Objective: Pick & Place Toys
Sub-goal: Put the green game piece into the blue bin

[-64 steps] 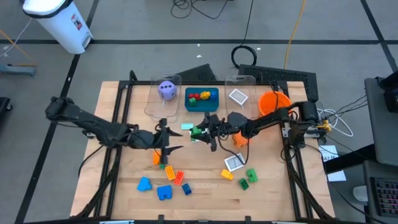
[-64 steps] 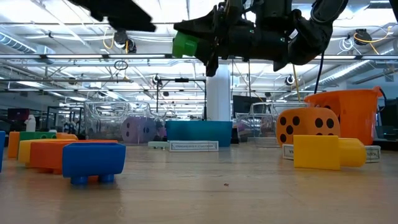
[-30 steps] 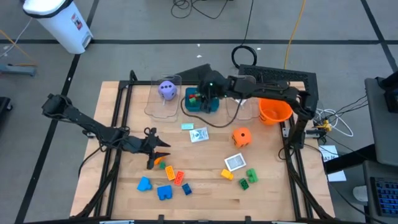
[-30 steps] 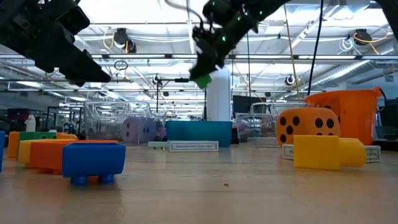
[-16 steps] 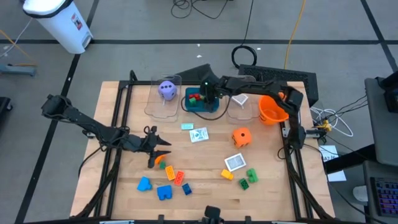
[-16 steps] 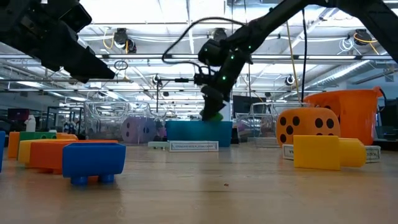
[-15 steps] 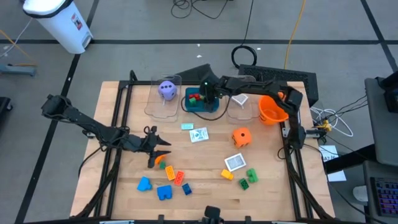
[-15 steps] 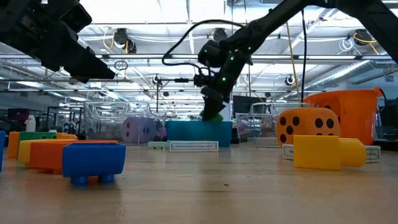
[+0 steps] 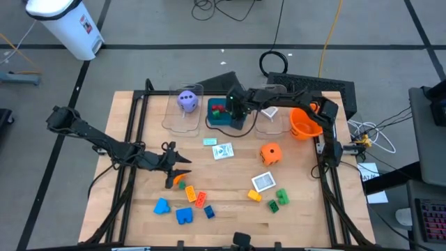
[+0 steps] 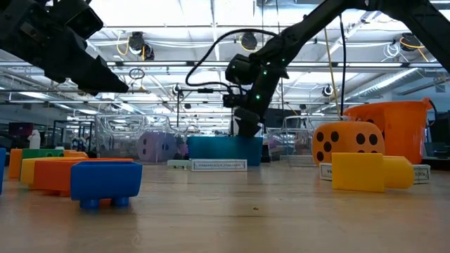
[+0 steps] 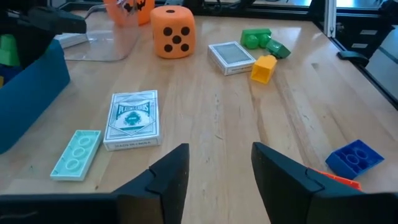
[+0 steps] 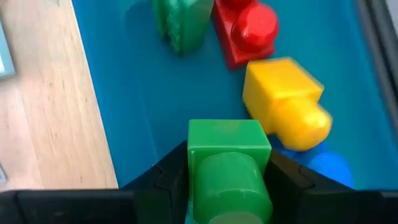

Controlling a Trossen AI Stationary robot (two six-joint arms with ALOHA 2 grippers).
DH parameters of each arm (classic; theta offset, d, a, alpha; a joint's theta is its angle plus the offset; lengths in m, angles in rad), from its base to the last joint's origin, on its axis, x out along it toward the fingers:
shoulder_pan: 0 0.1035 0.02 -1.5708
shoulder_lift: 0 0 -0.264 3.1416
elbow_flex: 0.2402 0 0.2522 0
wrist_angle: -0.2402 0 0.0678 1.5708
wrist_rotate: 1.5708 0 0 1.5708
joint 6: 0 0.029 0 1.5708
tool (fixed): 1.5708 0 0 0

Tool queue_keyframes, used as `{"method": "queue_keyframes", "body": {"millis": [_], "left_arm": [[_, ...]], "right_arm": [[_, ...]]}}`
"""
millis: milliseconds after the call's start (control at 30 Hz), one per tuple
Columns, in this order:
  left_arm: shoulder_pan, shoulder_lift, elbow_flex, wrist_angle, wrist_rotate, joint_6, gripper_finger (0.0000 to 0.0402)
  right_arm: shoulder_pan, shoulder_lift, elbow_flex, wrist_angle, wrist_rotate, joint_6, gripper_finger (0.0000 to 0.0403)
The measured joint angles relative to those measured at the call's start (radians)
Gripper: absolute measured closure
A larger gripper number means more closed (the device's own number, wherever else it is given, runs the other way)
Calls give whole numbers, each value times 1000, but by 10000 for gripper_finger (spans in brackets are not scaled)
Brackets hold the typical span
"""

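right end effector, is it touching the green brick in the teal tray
Touching. The right wrist view shows the right end effector with both fingers pressed against the green brick, over the teal tray.

The white card box [image 11: 131, 119] lying on the counter has teal print with the words "PLAYING CARDS" in its middle, readable in the left wrist view; the orange die [image 11: 173, 32] shows five black dots on one face; the other labels are too small to read.

blue brick [image 12: 328, 169] half hidden, card faces [image 9: 264, 182] unreadable
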Motion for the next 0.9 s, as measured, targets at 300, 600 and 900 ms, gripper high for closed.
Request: {"method": "queue_keyframes", "body": {"millis": [300,600,900], "left_arm": [[0,0,0,-3,-1,4,237],[0,0,0,-3,0,3,249],[0,0,0,-3,0,3,250]], "right_arm": [[0,0,-42,60,-3,0,267],[0,0,-42,60,-3,-15,253],[1,-13,-42,80,-4,-46,201]]}}
